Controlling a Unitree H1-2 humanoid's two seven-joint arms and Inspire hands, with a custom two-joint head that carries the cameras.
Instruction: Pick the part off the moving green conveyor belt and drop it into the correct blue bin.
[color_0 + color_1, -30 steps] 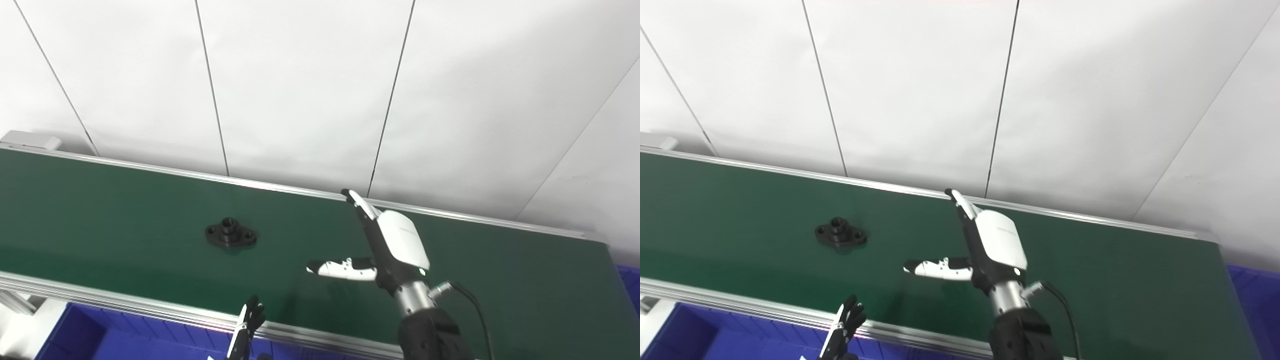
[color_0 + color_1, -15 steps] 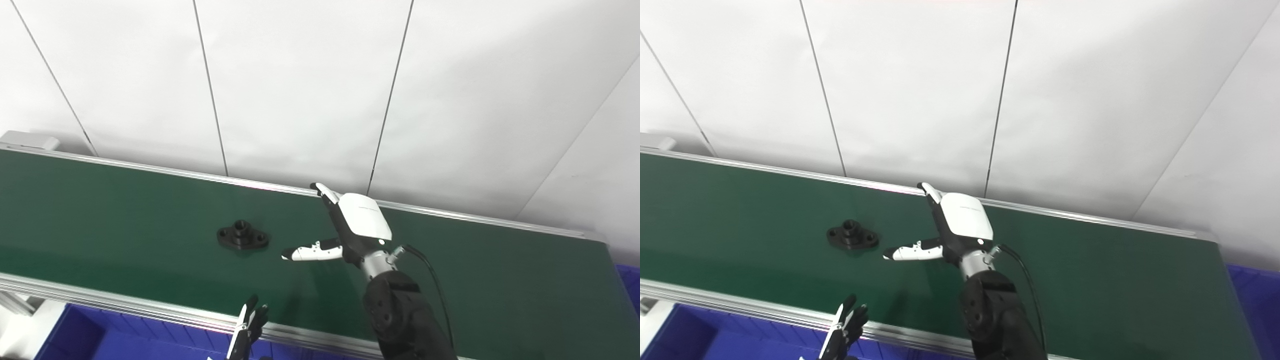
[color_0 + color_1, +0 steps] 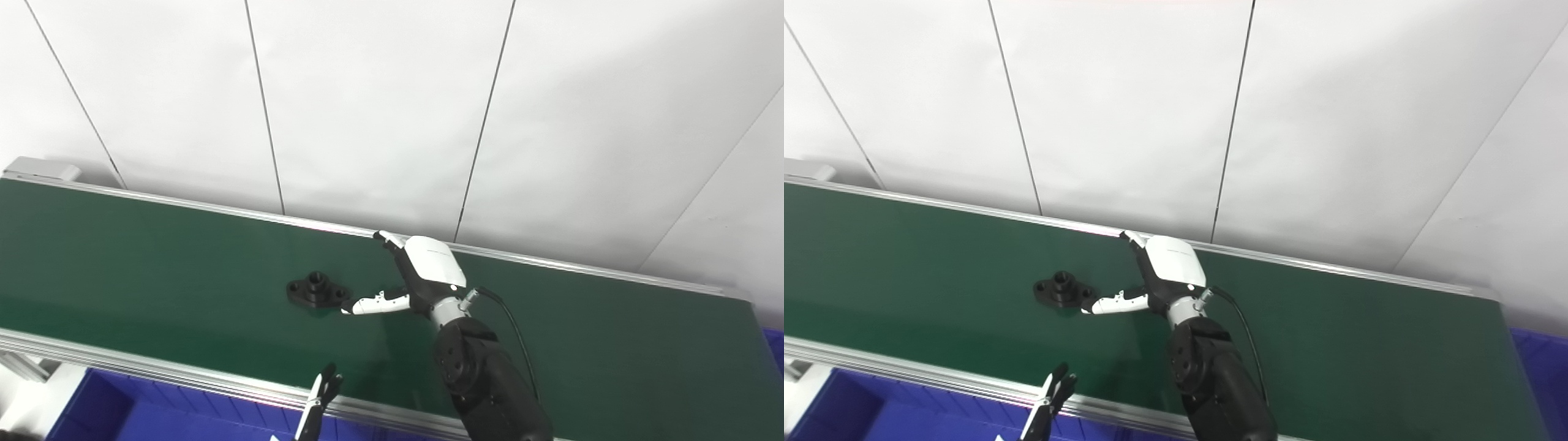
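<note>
A blue bin [image 3: 110,410] shows at the bottom left, below the green belt [image 3: 153,257]; the black part [image 3: 317,292] lies mid-belt; the left hand [image 3: 321,401] peeks in low, fingers' state unclear; the right hand [image 3: 416,278] is spread open, empty, its thumb tip just beside the part; a late close on the moving belt could knock the part away; bare belt lies all around

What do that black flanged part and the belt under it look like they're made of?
Black flanged part: probably metal or hard plastic with a matte black finish; crisp bored holes, barely any shine. Green conveyor belt: seemingly smooth rubber or PVC; faint sheen with soft reflections.
</note>
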